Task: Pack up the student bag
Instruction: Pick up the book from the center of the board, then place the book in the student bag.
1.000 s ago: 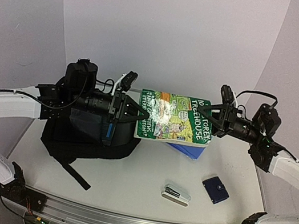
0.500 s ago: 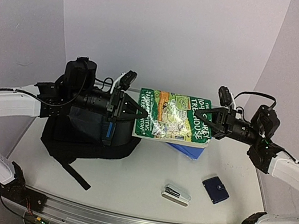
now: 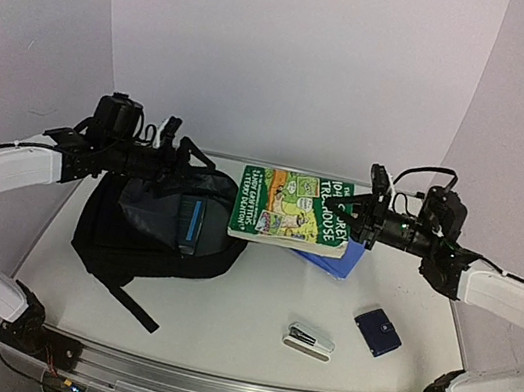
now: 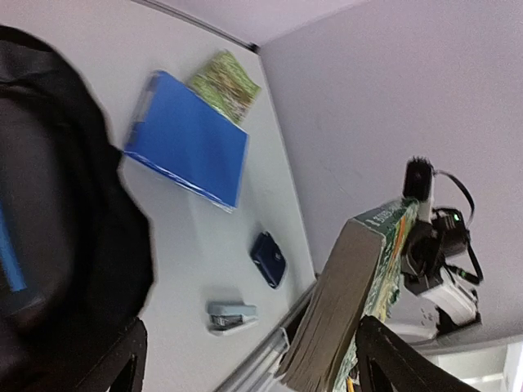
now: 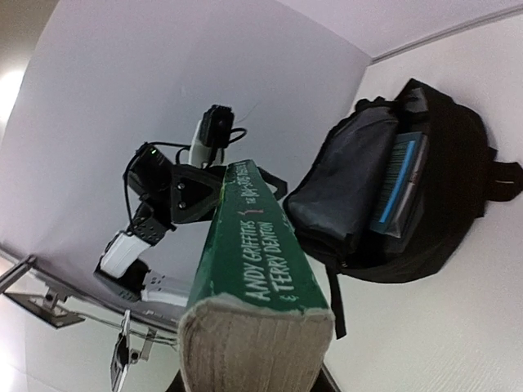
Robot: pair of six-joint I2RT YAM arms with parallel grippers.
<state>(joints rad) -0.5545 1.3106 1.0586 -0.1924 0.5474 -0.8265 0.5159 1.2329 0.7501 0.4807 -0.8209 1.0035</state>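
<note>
I look down on a white tabletop (image 3: 244,299) closed in by pale lilac walls (image 3: 296,60). The student bag (image 3: 143,236) lies slumped toward the tabletop's left edge, its mouth gaping. My left claw (image 3: 178,149) hovers over the bag's far side, released, fingers spread wide. My right claw (image 3: 349,211) is grasping a green paperback (image 3: 291,206), held in the air above a blue folder (image 3: 330,262). A stapler (image 3: 310,341) and a dark blue pouch (image 3: 378,332) lie toward the near right corner.
</note>
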